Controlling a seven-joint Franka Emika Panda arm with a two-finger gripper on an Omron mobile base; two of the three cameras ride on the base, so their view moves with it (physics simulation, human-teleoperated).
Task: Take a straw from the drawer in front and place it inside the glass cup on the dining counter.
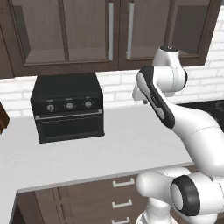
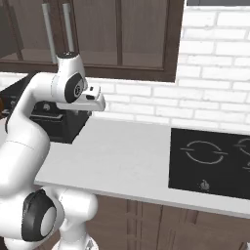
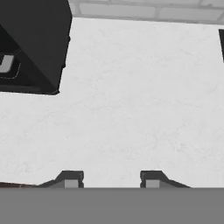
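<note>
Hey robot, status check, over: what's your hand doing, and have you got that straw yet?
Gripper open, holding nothing, above white counter. No straw picked up; drawers below counter shut. Black toaster oven off to the left, not in the way.

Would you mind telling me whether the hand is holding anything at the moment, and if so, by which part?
Nothing is held: the hand is open above the white counter, with bare space between its fingertips.

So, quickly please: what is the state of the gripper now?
Gripper: open, holding nothing, above the white counter.
</note>
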